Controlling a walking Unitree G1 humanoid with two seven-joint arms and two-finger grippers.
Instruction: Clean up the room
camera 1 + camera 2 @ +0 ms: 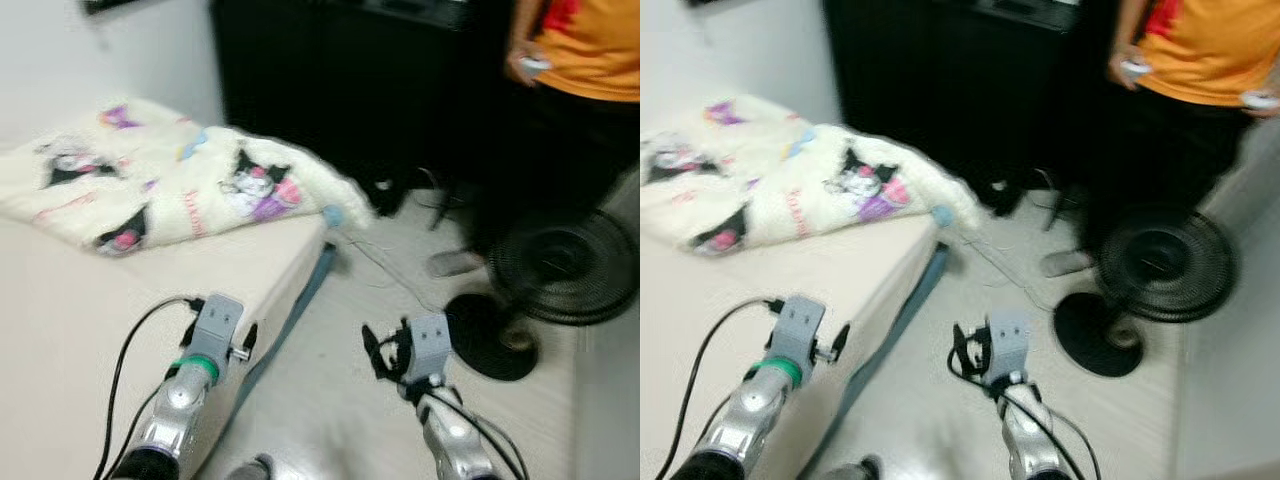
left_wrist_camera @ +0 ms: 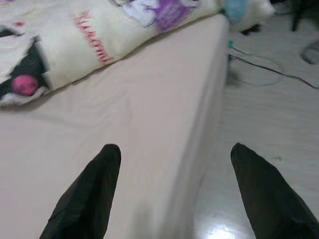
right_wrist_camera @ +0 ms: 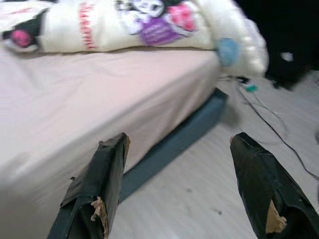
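cream blanket (image 1: pixel 180 180) on bed (image 1: pixel 60 330), grippers spread

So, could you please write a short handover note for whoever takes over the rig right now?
Left gripper: open, empty, over the edge of the bed.
Right gripper: open, empty, above the floor beside the bed.
Blanket lies crumpled on the bed, one corner hanging over the edge.
Fan stands on the floor, cables loose nearby; a person stands behind it.
Done: nothing visibly tidied.
Left: probably straighten the blanket and clear the cables.
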